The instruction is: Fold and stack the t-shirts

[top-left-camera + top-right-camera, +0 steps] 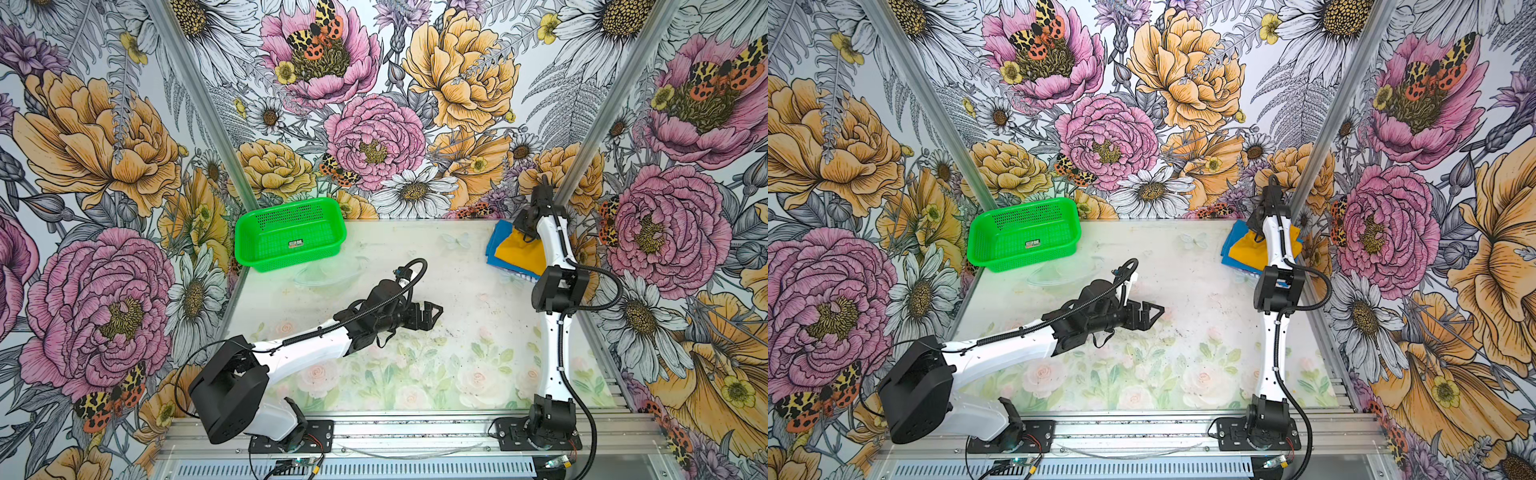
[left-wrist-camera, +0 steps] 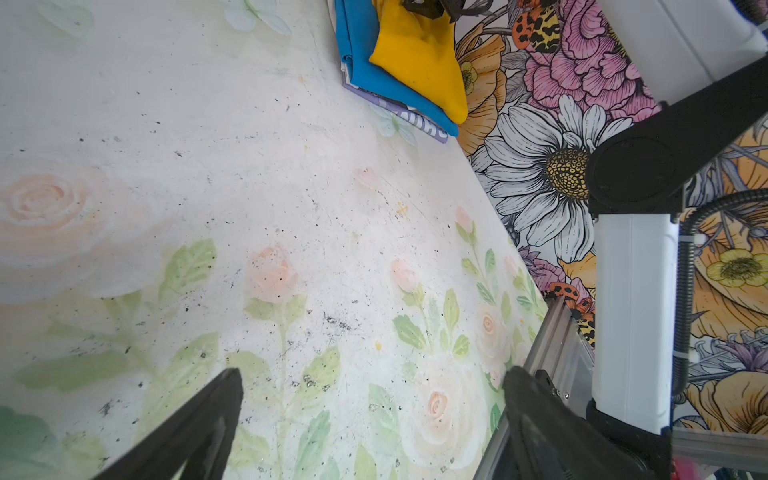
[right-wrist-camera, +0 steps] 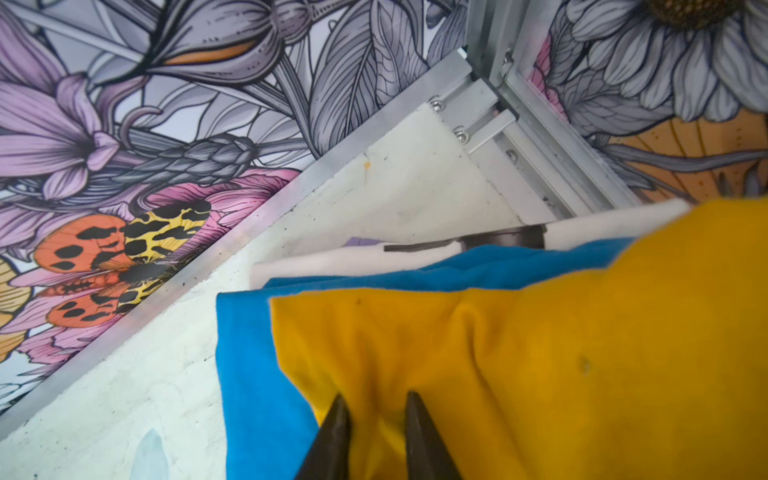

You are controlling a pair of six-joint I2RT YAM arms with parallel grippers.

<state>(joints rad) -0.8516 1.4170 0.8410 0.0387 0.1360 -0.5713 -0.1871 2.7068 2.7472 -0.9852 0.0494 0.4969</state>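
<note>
Several t-shirts lie stacked in the table's far right corner. The mustard-yellow t-shirt (image 1: 519, 254) (image 1: 1246, 249) (image 2: 419, 58) (image 3: 540, 353) rests on the folded bright blue t-shirt (image 1: 496, 245) (image 2: 361, 66) (image 3: 249, 374), under which a purple one's white lettering shows at one edge (image 2: 415, 120). My right gripper (image 1: 525, 227) (image 3: 376, 399) is down on the yellow shirt, its jaws pinching a raised fold of that cloth. My left gripper (image 1: 434, 313) (image 1: 1154, 312) (image 2: 374, 378) hovers wide open over bare table near the middle, holding nothing.
A green perforated basket (image 1: 246, 245) (image 1: 978, 249) stands at the far left of the table. A white printed cloth edge (image 3: 353, 259) shows under the blue shirt. Aluminium frame rails (image 3: 540, 137) and patterned walls close in the corner beside the stack.
</note>
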